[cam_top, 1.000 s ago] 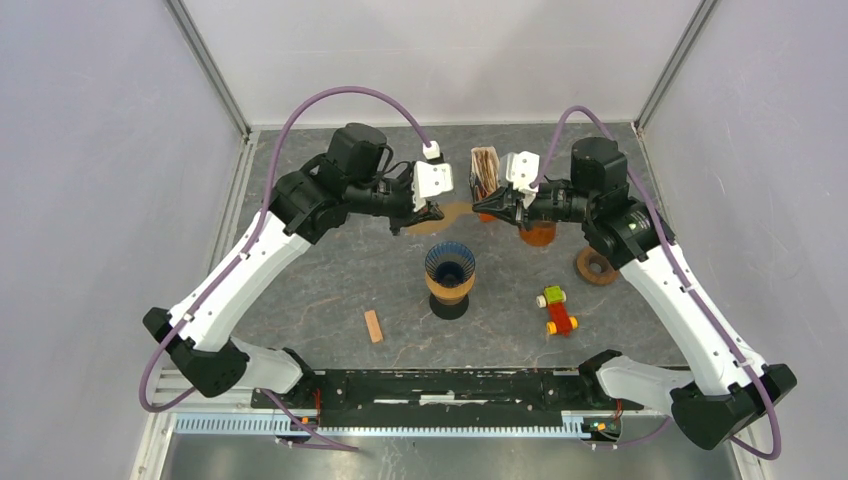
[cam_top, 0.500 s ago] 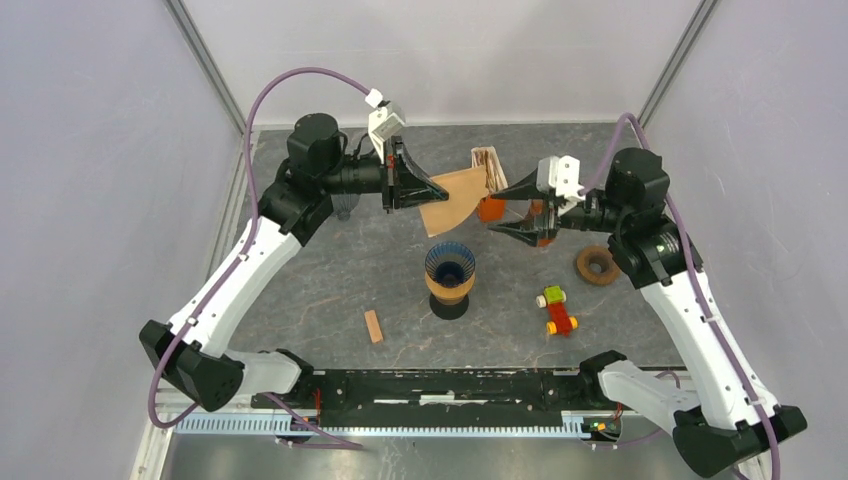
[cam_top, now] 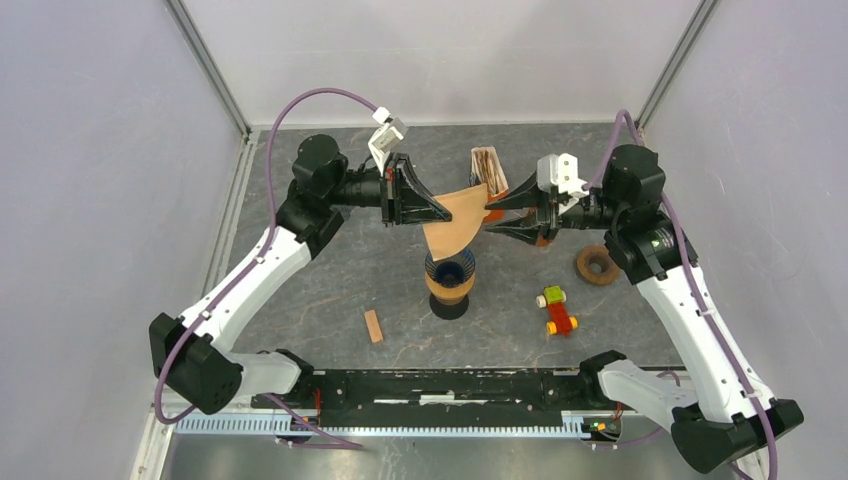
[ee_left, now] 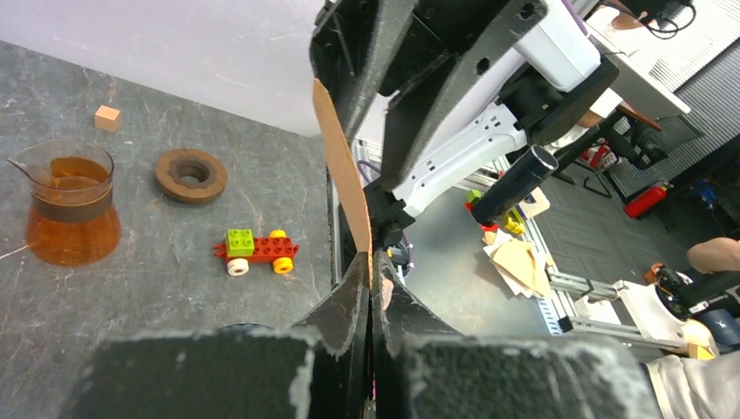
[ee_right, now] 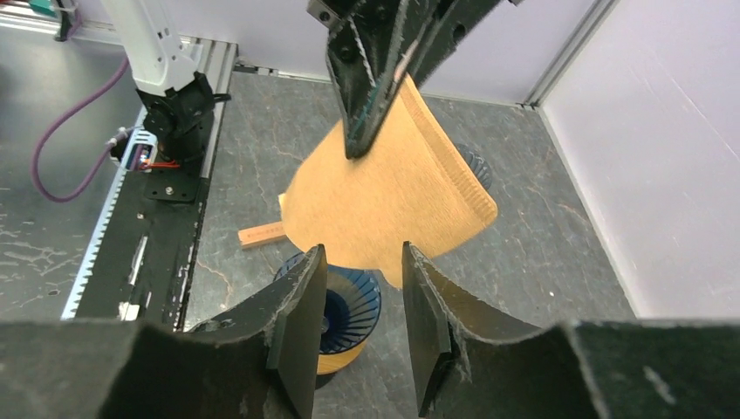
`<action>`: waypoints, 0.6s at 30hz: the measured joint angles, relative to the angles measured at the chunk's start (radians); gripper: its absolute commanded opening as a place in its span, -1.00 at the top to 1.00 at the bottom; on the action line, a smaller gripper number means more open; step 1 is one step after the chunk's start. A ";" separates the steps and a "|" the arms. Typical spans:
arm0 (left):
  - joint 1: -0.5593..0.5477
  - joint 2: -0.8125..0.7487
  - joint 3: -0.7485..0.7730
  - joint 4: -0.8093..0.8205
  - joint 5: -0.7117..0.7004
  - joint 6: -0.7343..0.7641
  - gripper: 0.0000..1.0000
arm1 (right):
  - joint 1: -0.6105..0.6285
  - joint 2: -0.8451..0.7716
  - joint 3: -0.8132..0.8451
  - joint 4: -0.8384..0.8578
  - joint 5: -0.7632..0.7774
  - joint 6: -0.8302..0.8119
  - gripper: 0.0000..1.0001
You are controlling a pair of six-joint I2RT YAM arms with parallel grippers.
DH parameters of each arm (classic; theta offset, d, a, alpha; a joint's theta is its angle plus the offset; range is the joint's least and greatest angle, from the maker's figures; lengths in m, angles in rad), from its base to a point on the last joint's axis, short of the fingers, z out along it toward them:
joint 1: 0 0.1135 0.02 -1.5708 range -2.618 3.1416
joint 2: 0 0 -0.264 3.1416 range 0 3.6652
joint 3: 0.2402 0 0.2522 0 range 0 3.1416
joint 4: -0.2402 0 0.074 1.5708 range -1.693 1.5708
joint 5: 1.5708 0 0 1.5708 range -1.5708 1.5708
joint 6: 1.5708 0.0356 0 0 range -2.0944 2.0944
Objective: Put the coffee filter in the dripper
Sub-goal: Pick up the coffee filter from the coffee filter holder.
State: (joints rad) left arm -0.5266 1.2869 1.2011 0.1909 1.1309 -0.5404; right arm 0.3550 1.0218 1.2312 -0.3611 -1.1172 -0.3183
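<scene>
The tan paper coffee filter (cam_top: 457, 222) hangs flat in the air just above the dripper (cam_top: 450, 272), a blue ribbed cone on a tan base. My left gripper (cam_top: 438, 211) is shut on the filter's upper left edge. The left wrist view shows the filter (ee_left: 342, 170) edge-on, rising from the left gripper (ee_left: 371, 262). My right gripper (cam_top: 489, 217) faces the filter from the right and is open. In the right wrist view the filter (ee_right: 384, 201) spreads just beyond the right gripper (ee_right: 362, 255), with the dripper (ee_right: 351, 307) below.
A stack of filters (cam_top: 485, 168) stands upright at the back. Behind the right gripper is a glass carafe (ee_left: 70, 209) of amber liquid. A brown ring (cam_top: 597, 265), a toy brick car (cam_top: 558, 310) and a wooden block (cam_top: 373, 325) lie on the grey table.
The left gripper has raised the filter a little. The right gripper opened, backed away, then returned toward the filter's right edge.
</scene>
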 measured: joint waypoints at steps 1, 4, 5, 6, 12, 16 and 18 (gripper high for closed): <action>0.001 -0.004 -0.006 0.012 0.005 -0.008 0.95 | 0.000 0.000 0.003 -0.012 0.004 -0.013 0.14; 0.006 -0.015 -0.023 0.062 0.023 -0.042 0.95 | -0.016 -0.011 0.010 -0.053 0.032 -0.055 0.12; 0.009 -0.018 -0.029 0.079 0.026 -0.050 0.95 | -0.022 -0.018 0.012 -0.069 0.046 -0.070 0.11; 0.011 -0.023 -0.037 0.103 0.031 -0.068 0.96 | -0.026 -0.025 0.014 -0.080 0.054 -0.082 0.10; 0.015 -0.035 -0.066 0.211 0.058 -0.152 0.95 | -0.037 -0.062 0.026 -0.127 0.090 -0.139 0.04; 0.015 -0.038 -0.083 0.239 0.058 -0.174 0.95 | -0.037 -0.053 0.025 -0.116 0.065 -0.128 0.10; 0.015 -0.038 -0.090 0.243 0.058 -0.177 0.95 | -0.037 -0.040 0.025 -0.093 0.048 -0.102 0.15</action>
State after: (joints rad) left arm -0.5117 1.2491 1.1114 0.4343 1.1889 -0.7174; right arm 0.3183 0.9817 1.2564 -0.4541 -1.0691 -0.4202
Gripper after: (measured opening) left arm 0.032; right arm 0.455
